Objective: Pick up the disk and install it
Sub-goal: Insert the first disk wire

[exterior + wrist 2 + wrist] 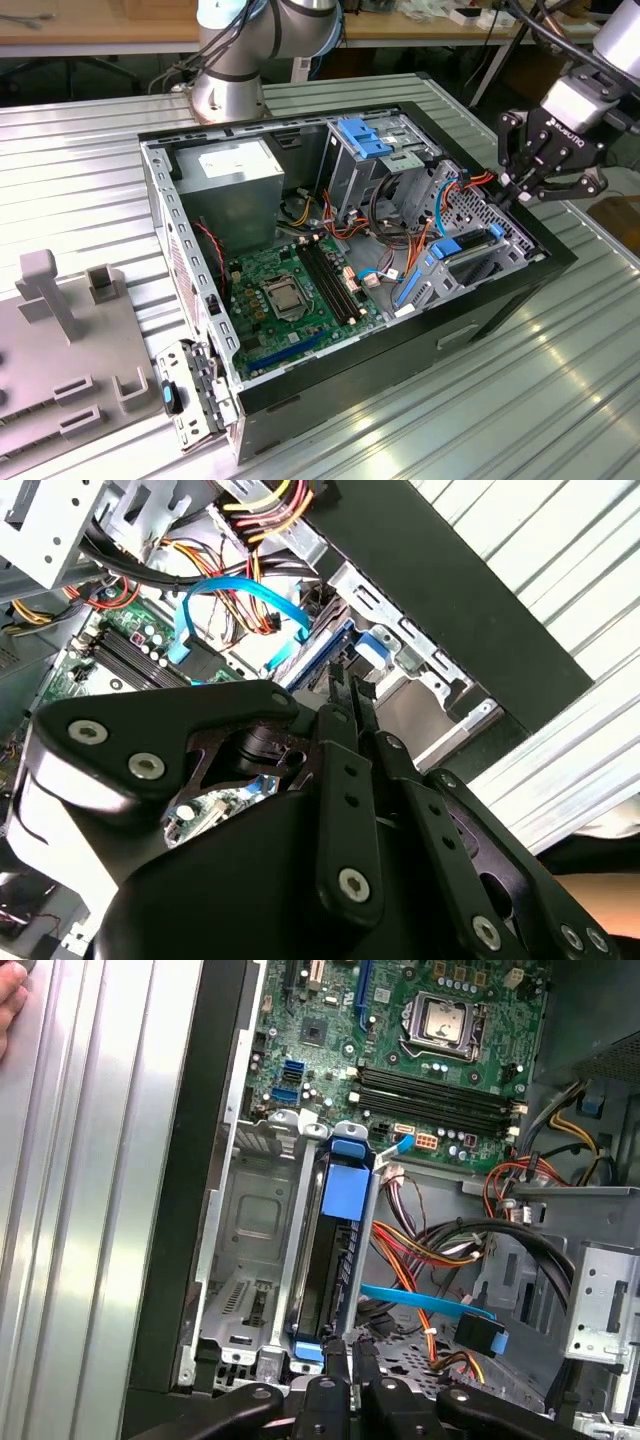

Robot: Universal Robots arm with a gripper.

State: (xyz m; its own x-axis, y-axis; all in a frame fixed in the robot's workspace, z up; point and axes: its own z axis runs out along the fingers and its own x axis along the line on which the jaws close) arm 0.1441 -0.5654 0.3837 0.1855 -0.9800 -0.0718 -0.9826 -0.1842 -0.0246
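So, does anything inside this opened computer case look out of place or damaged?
The flat blue cable ends loose beside the dark hard drive with blue plastic rails, apparently plugged into nothing. Otherwise nothing looks damaged or askew.

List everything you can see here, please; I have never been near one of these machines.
computer case: one, black, open, lying on the table
table: one, silvery ribbed metal, under the case
motherboard: one, green, on the case floor
power supply: one, grey, in the case corner nearest the arm's base
drive cage: one, grey with a blue latch on top, beside the power supply
disk: one, dark with blue rails, standing in a bay by the case wall
cables: many, orange, yellow, red, black and blue, between cage and disk
fixture: one, grey, on the table at the exterior view's left
hand: one, a person's, at the table's edge
arm: one, silver-grey, behind the case
gripper: one, black, shut, tips at the disk's end
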